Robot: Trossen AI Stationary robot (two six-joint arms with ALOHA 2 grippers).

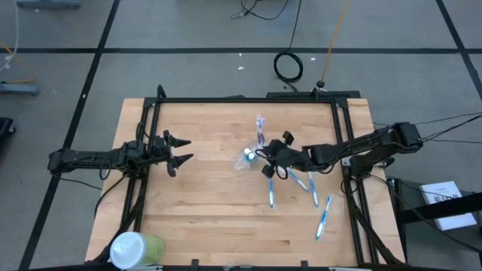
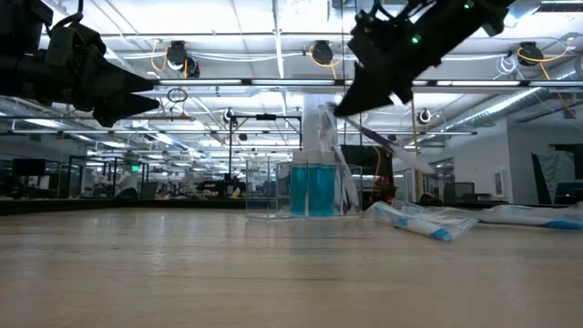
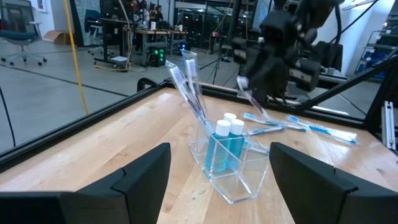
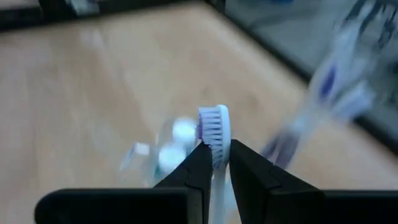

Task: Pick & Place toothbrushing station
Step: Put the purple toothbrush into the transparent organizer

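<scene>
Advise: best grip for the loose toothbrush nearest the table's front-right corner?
Take that toothbrush at mid-handle, from straight above, end effector fingers across its slim shaft. It lies flat and apart from the other brushes. The right end effector is already shut on another brush.

The wooden table (image 1: 203,203) carries a clear cup (image 1: 247,159); loose toothbrushes (image 1: 322,218); a green cup (image 1: 135,249).

Wooden table (image 1: 211,218), butcher-block top, edged by a black frame (image 1: 248,98). Green cup with white lid (image 1: 135,249) standing upright at the near-left corner. Coiled black cable (image 1: 288,66) on grey floor beyond the far edge.
</scene>
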